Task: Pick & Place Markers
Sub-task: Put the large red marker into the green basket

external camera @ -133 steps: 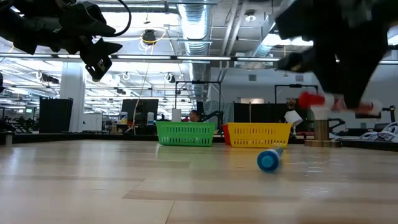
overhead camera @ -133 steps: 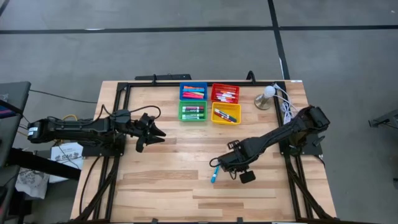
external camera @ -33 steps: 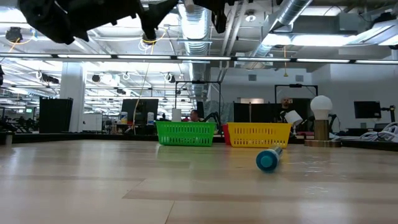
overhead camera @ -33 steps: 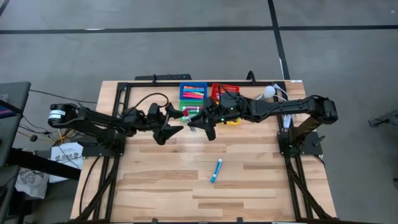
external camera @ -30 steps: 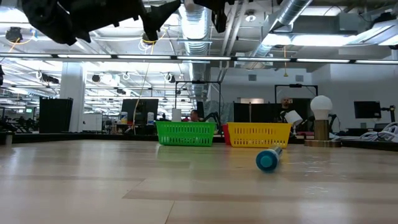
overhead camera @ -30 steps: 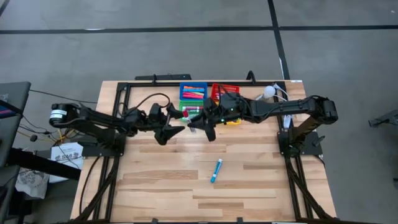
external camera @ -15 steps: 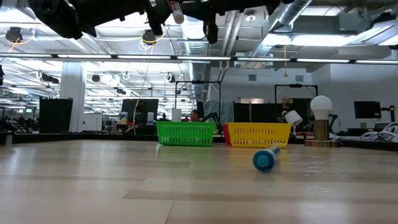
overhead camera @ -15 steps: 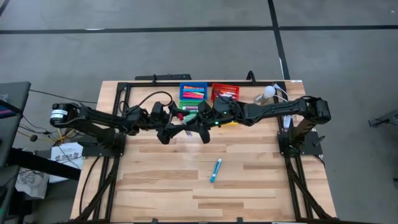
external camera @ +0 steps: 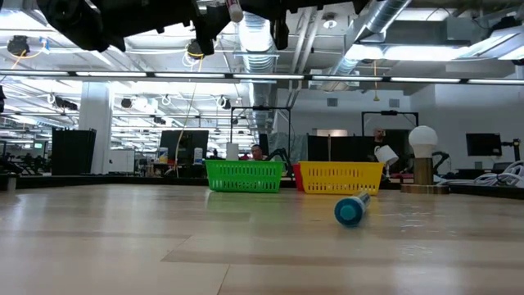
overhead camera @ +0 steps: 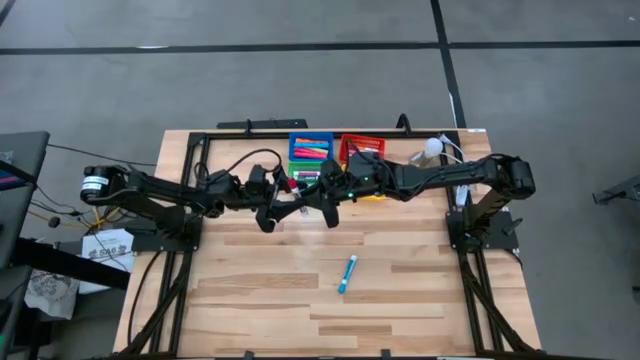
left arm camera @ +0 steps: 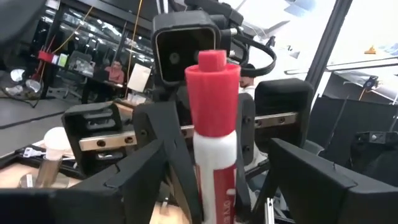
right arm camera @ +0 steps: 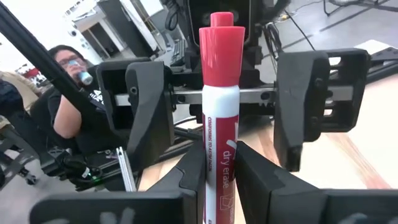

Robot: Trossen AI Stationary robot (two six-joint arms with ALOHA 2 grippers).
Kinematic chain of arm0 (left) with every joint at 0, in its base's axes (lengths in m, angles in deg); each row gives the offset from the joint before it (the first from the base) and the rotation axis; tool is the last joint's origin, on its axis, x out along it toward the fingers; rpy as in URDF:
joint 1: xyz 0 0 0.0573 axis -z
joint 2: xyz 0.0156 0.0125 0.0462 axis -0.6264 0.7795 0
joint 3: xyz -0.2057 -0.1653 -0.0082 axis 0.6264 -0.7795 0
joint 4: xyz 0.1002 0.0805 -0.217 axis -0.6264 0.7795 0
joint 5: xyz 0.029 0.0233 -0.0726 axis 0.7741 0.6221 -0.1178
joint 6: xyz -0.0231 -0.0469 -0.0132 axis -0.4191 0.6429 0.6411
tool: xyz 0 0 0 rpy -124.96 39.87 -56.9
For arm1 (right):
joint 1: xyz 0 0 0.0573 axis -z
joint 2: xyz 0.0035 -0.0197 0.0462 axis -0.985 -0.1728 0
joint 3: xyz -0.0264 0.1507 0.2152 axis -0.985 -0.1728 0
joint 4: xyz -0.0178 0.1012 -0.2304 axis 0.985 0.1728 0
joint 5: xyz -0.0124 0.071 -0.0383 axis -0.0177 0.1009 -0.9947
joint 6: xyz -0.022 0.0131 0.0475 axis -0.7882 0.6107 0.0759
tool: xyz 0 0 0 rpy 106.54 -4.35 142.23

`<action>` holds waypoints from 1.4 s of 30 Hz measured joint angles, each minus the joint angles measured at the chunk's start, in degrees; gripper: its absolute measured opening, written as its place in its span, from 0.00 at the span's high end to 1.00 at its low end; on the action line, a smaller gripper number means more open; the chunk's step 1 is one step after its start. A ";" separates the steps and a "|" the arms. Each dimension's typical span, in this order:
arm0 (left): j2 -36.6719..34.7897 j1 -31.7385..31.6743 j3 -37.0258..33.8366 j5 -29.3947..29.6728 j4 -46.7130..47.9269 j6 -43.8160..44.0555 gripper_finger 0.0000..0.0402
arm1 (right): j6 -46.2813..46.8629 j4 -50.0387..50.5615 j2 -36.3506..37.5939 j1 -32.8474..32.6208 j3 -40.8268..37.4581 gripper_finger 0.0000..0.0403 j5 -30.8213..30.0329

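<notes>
Red-capped marker (right arm camera: 218, 118) with a white barrel stands clamped between the closed fingers of the right gripper (overhead camera: 325, 203), as the right wrist view shows. Half a second ago both grippers were already meeting above the worktop near its far edge; they have since drawn slightly closer. The left gripper (overhead camera: 272, 208) faces the right one, its fingers (left arm camera: 152, 168) spread wide on either side of the marker and not gripping it.

Four small bins sit at the far edge: blue bin (overhead camera: 311, 147), red bin (overhead camera: 362, 147), green bin (overhead camera: 305, 180) and yellow bin (overhead camera: 370, 192), the latter two partly hidden under the arms. A lamp (overhead camera: 429, 155) stands toward the far right corner.

A blue marker (overhead camera: 347, 273) lies alone on the worktop nearer the front edge, well apart from both grippers.
</notes>
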 joint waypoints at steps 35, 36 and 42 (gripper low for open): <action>0.00 -2.23 0.00 -0.26 0.16 3.24 0.85 | -0.17 1.95 0.00 0.36 0.00 0.84 0.16; 0.00 -2.24 0.00 -0.22 0.19 3.23 0.85 | -0.17 1.97 0.00 0.38 0.00 0.84 0.18; 0.00 -2.47 0.00 -0.22 0.28 3.17 0.85 | -0.15 1.95 0.00 0.38 0.00 0.82 0.18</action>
